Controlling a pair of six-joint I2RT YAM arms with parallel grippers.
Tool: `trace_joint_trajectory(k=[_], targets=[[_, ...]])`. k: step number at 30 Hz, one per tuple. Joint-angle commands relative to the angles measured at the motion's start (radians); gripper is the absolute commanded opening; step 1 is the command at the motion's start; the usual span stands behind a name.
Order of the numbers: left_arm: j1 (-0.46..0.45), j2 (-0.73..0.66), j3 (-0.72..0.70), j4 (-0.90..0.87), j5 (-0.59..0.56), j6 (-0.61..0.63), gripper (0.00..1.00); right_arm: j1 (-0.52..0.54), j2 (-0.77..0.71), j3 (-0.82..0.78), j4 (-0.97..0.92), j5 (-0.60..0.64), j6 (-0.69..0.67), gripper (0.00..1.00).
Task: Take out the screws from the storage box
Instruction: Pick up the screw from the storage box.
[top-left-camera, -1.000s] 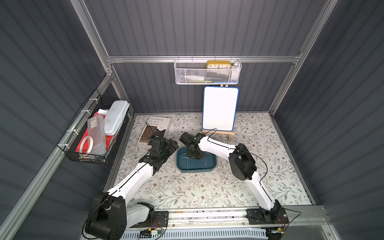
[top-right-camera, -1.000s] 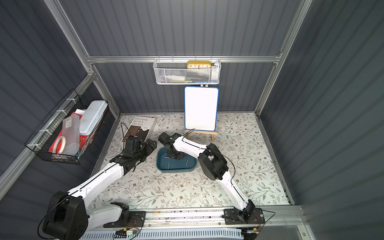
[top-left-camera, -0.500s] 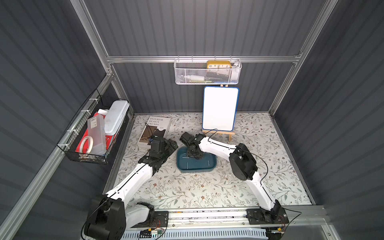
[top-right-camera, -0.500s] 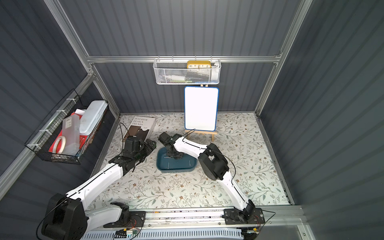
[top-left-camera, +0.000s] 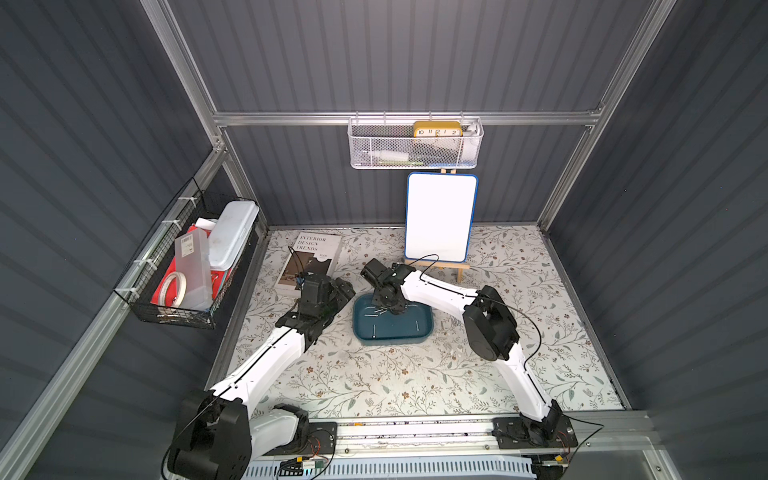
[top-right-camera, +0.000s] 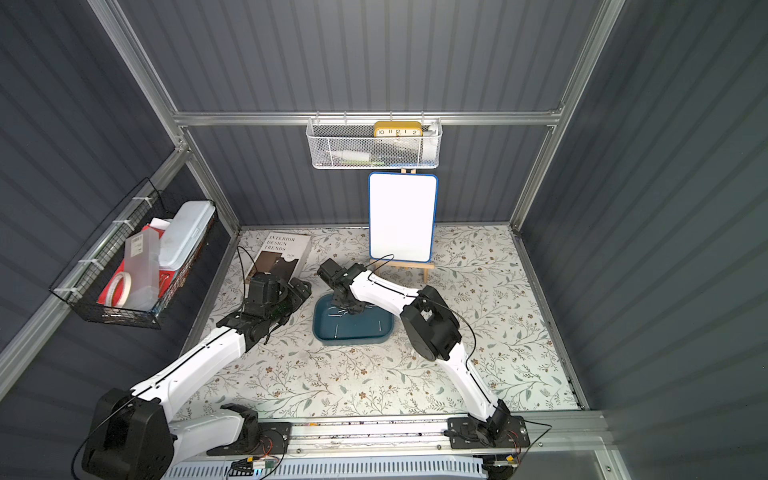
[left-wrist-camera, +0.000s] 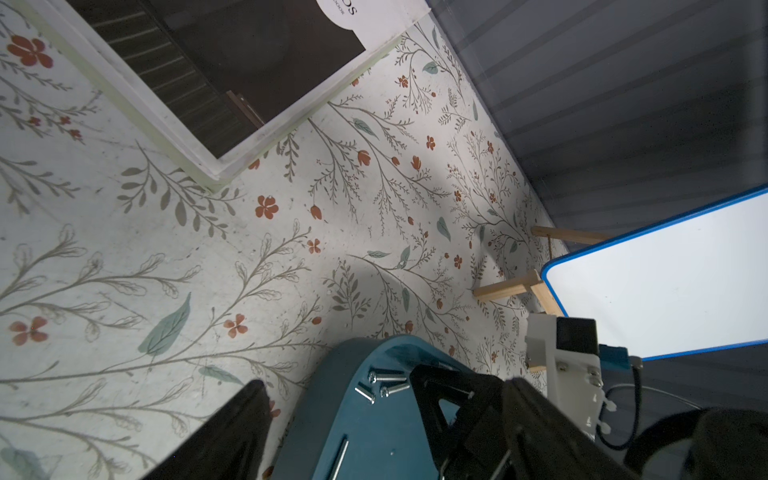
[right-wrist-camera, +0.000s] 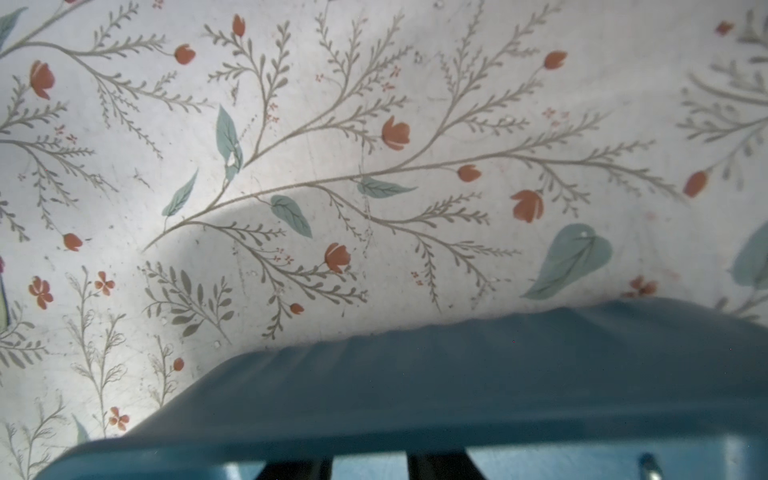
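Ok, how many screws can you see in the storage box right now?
5 visible: three short screws clustered in the storage box beside the right gripper, one long one by its robot-side wall on the left, one on the right. More may hide under the jaws.

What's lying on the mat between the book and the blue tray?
Nothing: the left wrist view shows bare floral mat between the book and the tray.

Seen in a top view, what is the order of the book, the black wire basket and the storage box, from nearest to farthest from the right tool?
1. storage box: the right tool reaches down inside it.
2. book: lying flat, to the left and farther back.
3. black wire basket: hanging at the far left side, clearly farthest.
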Motion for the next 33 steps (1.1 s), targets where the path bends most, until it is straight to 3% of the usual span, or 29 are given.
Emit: trace_joint_trajectory(k=[1, 25, 33], targets=[[0.004, -0.024, -0.005, -0.025, -0.008, -0.013, 0.91, 0.0, 0.002, 0.002, -0.02, -0.017, 0.012, 0.33], [0.004, -0.067, -0.015, -0.05, -0.035, -0.021, 0.91, 0.009, 0.099, 0.077, -0.083, -0.014, 0.035, 0.36], [0.005, -0.079, -0.025, -0.052, -0.034, -0.026, 0.91, 0.026, 0.087, 0.034, -0.111, -0.003, 0.008, 0.27]])
